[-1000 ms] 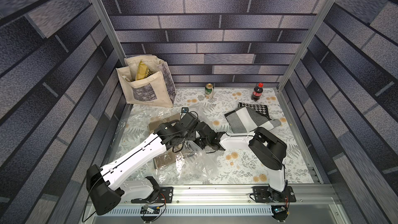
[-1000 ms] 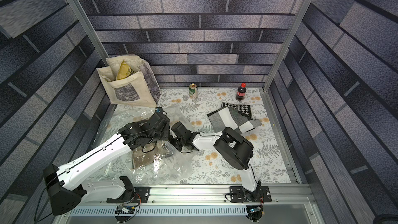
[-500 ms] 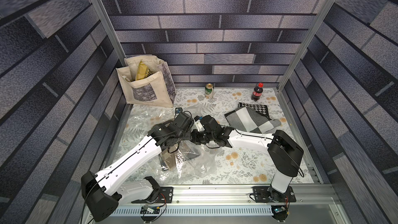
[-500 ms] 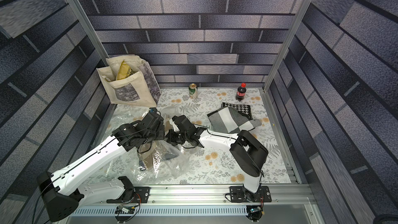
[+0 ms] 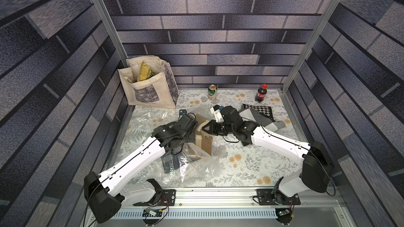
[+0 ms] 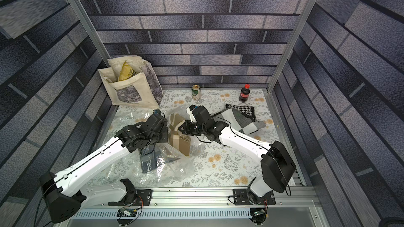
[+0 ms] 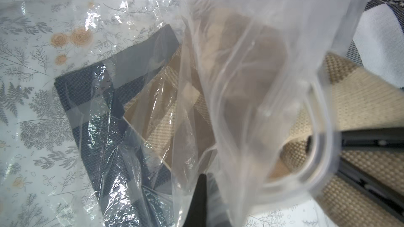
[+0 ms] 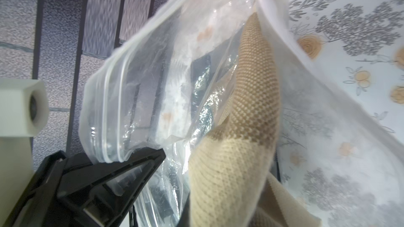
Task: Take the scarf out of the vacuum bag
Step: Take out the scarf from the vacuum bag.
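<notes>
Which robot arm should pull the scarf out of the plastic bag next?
Right arm, probably. The right gripper is shut on the tan scarf, which sticks partly out of the vacuum bag. The left gripper is shut on the bag's plastic, so it is better used holding the bag back.

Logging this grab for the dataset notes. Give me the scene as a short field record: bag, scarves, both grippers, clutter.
vacuum bag: clear, crumpled, mouth lifted
tan scarf: partly out of the mouth, rest under plastic
dark scarf: flat inside the bag
left gripper: shut on the bag rim
right gripper: shut on the tan scarf
loose cloths: grey checked scarf, houndstooth cloth
rear: tote bag, can, cola bottle
task status: not done
</notes>
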`<state>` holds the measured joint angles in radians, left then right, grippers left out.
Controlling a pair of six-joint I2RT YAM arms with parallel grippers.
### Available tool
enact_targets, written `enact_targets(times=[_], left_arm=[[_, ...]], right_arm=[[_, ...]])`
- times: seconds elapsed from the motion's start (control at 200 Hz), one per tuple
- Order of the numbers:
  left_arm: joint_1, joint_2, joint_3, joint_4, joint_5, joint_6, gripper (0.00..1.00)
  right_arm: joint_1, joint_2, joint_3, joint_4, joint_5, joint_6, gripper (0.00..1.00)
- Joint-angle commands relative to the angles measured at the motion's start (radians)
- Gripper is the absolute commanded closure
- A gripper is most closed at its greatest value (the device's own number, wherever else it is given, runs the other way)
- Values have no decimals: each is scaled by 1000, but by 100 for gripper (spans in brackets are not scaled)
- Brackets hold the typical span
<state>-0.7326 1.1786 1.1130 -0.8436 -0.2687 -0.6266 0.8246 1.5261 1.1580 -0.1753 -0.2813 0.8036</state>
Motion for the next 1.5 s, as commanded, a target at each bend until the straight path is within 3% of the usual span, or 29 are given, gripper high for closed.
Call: enact_targets(times=[0.0, 0.15, 0.396, 0.806, 1.072, 1.267, 1.497], left_arm=[[-11, 20, -1, -8, 3, 31, 100], [-18, 53, 13, -9, 3, 38, 100], [-31, 110, 35, 12, 3, 43, 100], [-42, 166, 77, 29, -1, 71, 100], [-46, 167, 79, 40, 5, 76, 100], [-47, 164, 77, 40, 3, 82, 100], [-46, 165, 80, 42, 3, 84, 100]], right_arm=[[-21, -42, 83, -255, 127, -87, 100], [-51, -112, 99, -445, 245, -135, 100], [-149, -257, -67, -527, 317, -78, 100], [-341, -507, -517, -451, 246, 214, 100], [-419, -676, -636, -527, 341, 391, 100], [-464, -628, -601, -720, 426, 468, 100], [-498, -459, -507, -957, 526, 552, 100]])
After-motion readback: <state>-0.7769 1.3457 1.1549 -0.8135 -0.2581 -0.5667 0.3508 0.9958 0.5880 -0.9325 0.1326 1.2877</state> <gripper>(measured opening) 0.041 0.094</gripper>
